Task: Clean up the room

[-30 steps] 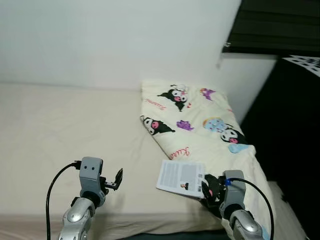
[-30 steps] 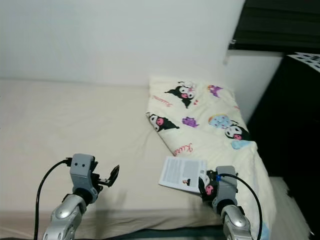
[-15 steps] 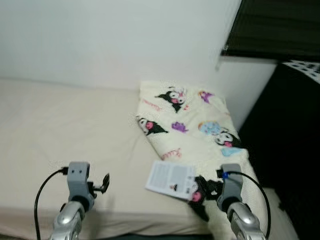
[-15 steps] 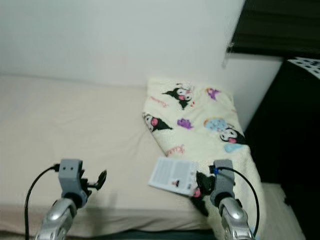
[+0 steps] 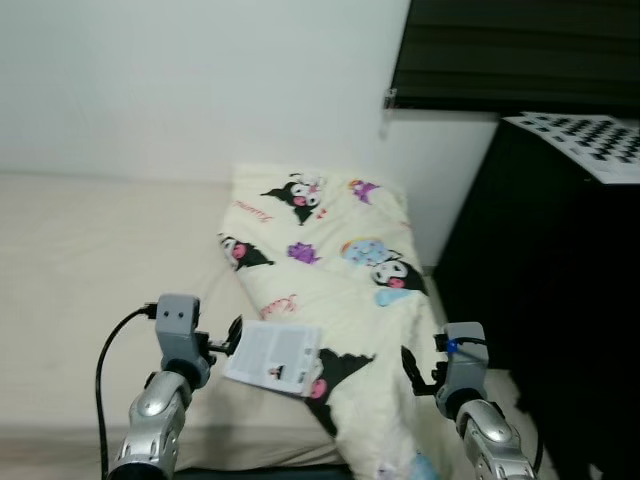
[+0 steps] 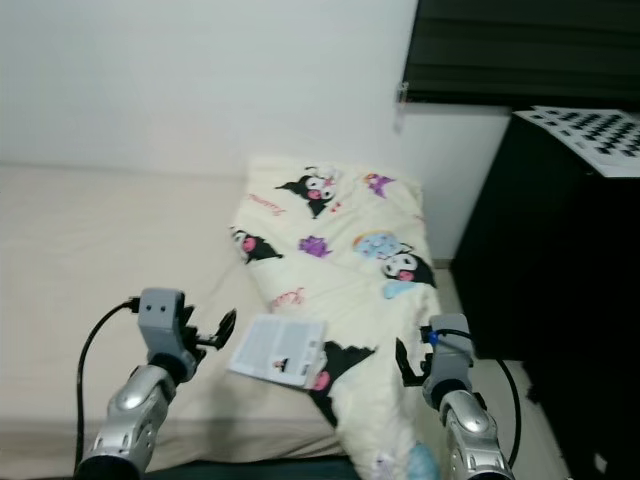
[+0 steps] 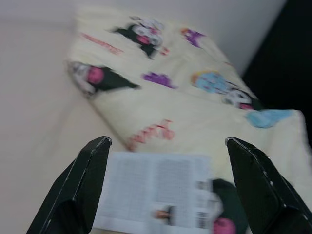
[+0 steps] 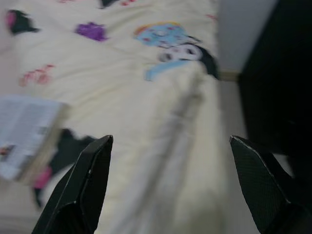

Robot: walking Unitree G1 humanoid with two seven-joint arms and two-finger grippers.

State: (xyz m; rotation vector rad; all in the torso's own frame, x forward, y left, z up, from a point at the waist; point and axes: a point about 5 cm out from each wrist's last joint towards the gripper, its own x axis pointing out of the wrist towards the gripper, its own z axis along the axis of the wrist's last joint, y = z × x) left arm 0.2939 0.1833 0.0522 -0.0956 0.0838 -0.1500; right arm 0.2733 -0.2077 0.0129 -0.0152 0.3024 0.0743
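Black and spread wide with nothing between them, your left gripper's (image 7: 165, 190) fingers hover low over a book lying at the near edge of the bed (image 5: 70, 260), while your right gripper (image 8: 170, 190), just as wide apart and just as empty, hangs over the cream cartoon-print blanket (image 5: 330, 260) where it spills off the bed's end. That book rests partly on the beige mattress and partly on the blanket, just beside your left gripper. To the right of the blanket stands a black cabinet (image 5: 560, 300), a checkerboard card (image 5: 585, 140) on top of it.
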